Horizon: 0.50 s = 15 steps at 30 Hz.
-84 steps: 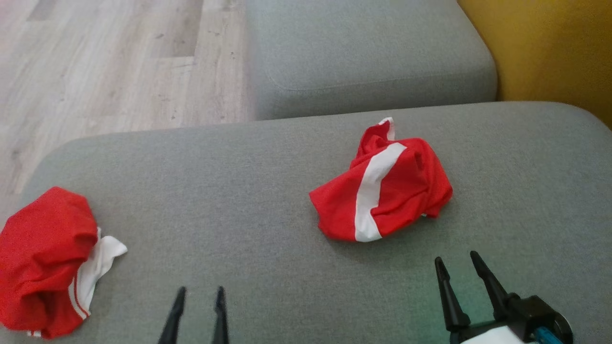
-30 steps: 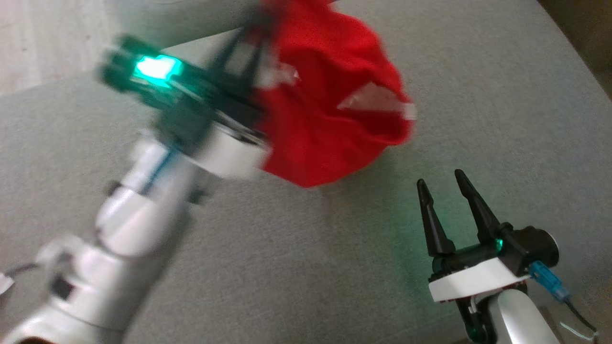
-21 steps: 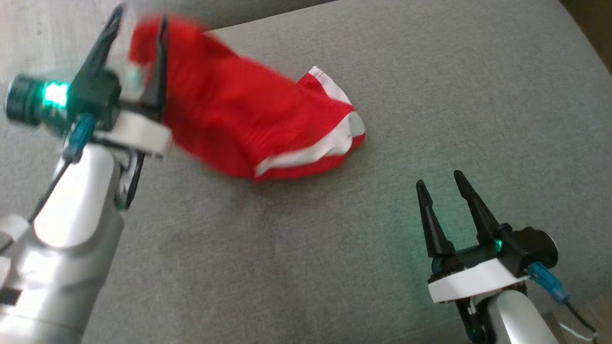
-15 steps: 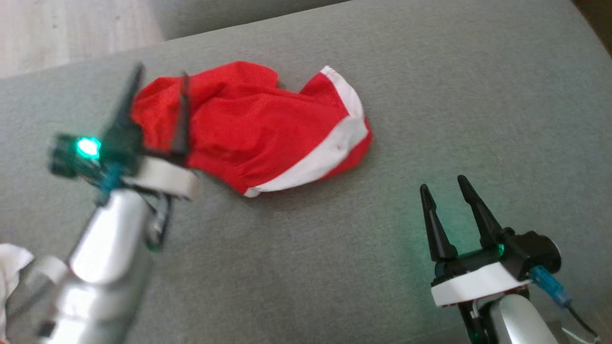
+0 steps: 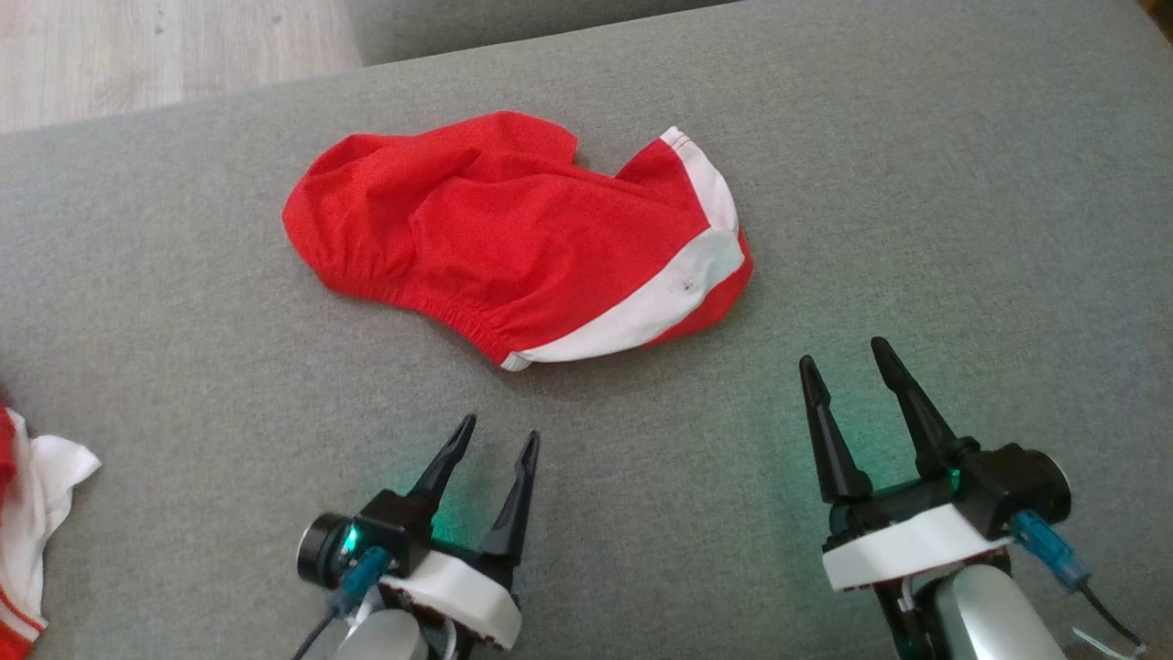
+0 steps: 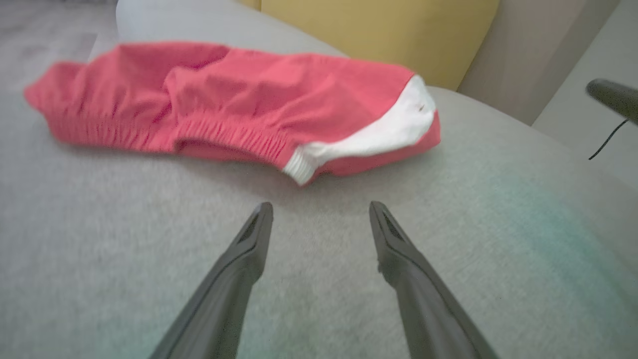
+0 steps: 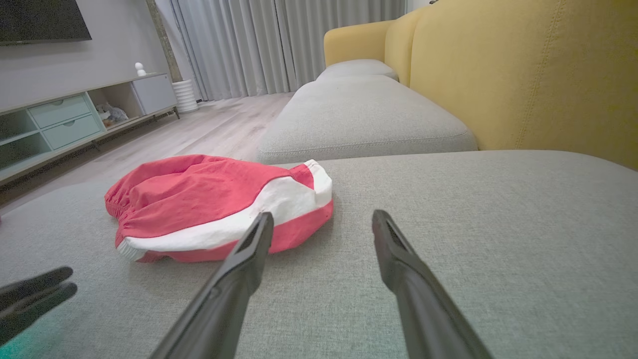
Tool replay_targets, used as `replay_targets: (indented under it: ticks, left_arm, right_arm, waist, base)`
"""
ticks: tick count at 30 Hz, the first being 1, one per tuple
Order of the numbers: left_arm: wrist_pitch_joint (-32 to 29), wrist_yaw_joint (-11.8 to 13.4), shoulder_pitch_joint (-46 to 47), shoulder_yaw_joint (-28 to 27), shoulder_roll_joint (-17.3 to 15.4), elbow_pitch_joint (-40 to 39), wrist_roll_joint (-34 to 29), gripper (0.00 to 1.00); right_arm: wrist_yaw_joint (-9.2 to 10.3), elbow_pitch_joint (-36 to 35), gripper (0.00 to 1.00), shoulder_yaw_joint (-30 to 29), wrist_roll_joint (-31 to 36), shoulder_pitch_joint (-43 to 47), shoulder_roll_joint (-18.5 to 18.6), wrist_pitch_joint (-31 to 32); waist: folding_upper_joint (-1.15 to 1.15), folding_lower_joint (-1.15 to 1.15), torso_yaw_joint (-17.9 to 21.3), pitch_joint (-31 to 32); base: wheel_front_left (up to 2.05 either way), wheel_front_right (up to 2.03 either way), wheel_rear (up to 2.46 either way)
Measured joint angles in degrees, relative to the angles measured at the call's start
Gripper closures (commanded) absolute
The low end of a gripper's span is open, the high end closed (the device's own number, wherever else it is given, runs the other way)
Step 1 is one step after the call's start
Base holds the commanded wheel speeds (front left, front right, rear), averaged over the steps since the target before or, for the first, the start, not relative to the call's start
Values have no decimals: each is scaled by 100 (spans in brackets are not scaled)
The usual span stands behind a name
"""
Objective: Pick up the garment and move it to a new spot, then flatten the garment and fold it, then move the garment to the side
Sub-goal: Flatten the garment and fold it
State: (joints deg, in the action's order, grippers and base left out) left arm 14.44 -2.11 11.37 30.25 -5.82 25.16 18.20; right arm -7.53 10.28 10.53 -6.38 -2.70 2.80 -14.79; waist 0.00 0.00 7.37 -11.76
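two pairs of jaws spread wide, holding nothing: left gripper and right gripper low over grey cushion. red garment, white-striped, crumpled on that cushion just ahead of both, untouched. second red-and-white cloth at far left edge.

Surface: broad grey sofa seat, woven fabric, spanning the frame | Upper centre: red garment with a white side stripe, lying rumpled and partly spread, gathered elastic edge toward the lower left | Lower left edge: second red-and-white garment, bunched, well apart from the first
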Motion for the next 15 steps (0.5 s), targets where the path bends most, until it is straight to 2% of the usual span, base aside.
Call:
replay_targets:
  ticks: [6, 15]
  left_arm:
    - [-8, -144, 435, -60, 172, 970, 414, 0]
    - [1, -300, 1196, -152, 277, 1470, 474, 0]
  right_arm:
    - [0, 8, 0, 89, 0, -8, 31, 0]
    - [0, 10, 0, 93, -1, -27, 90, 0]
  waist:
    - [0, 0, 67, -67]
    - [0, 1, 260, -258]
  base:
    - [0, 0, 0]
    - [0, 0, 0]
